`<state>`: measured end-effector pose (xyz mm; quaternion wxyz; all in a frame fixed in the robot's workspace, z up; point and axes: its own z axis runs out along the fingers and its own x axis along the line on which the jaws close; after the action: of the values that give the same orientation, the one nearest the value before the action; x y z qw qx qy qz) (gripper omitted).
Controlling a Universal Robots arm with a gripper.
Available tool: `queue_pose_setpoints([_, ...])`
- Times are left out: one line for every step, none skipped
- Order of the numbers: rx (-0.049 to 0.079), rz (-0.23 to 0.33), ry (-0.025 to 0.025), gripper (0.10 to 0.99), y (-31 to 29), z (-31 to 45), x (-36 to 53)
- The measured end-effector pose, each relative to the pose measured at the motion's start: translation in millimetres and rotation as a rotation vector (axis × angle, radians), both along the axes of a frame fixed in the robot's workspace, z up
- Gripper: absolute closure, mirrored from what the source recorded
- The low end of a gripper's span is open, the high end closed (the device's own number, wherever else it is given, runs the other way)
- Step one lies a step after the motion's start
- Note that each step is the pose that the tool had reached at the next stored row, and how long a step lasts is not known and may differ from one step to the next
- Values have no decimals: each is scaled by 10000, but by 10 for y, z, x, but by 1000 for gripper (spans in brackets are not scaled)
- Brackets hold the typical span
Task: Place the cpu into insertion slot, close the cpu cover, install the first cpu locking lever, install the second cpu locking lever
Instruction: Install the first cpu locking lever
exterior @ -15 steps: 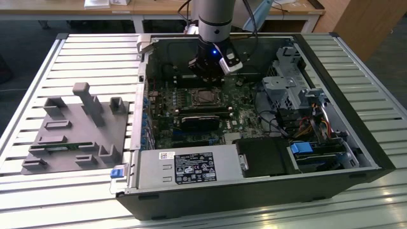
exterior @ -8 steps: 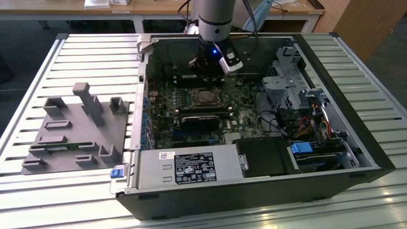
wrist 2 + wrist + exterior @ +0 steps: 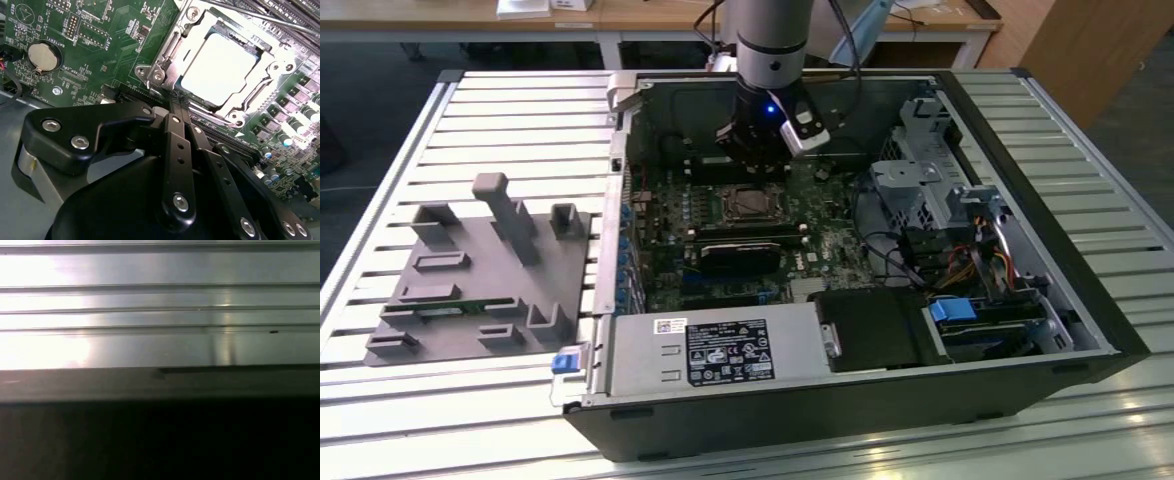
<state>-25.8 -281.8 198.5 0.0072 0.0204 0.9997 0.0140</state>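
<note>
The cpu (image 3: pixel 220 67), a bright silver square, lies in the insertion slot (image 3: pixel 750 203) on the green board inside the open computer case. The cpu cover (image 3: pixel 167 55), a silver frame, lies flat around the chip. A thin silver rod (image 3: pixel 240 14) runs along one side of the socket. In the second wrist view my gripper (image 3: pixel 174 106) is shut, its two black fingers pressed together with nothing visible between them, tips just off one corner of the socket. In the exterior view the gripper (image 3: pixel 754 168) hangs over the board just behind the slot.
A coin battery (image 3: pixel 42 55) sits on the board away from the socket. A black block (image 3: pixel 734 255), power supply (image 3: pixel 720 350) and drive cage (image 3: pixel 934 190) crowd the case. A grey fixture (image 3: pixel 480 270) stands on the slatted table (image 3: pixel 160 305) at the exterior view's left.
</note>
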Motion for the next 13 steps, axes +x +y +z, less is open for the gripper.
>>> queue_pose_setpoints([-9, 0, 1, 980, 1, -4, 1])
queue_pose_setpoints([-15, 0, 2, 980, 2, -9, 2])
queue_pose_setpoints([-18, -1, 5, 980, 4, -12, 4])
queue_pose_setpoints([-19, -1, 4, 980, 6, -16, 6])
queue_pose_setpoints([-20, -1, 5, 980, 8, -17, 7])
queue_pose_setpoints([-20, 0, 5, 980, 10, -19, 8])
queue_pose_setpoints([-21, 1, 4, 980, 12, -19, 9])
queue_pose_setpoints([-19, 1, 4, 980, 13, -20, 9])
queue_pose_setpoints([-17, 1, 2, 980, 14, -20, 10])
queue_pose_setpoints([-15, 0, 1, 980, 14, -17, 10])
queue_pose_setpoints([-6, 0, -4, 980, 16, -11, 11])
queue_pose_setpoints([-7, 0, -4, 980, 16, 5, 11])
queue_pose_setpoints([-14, 0, 0, 980, 15, 27, 10])
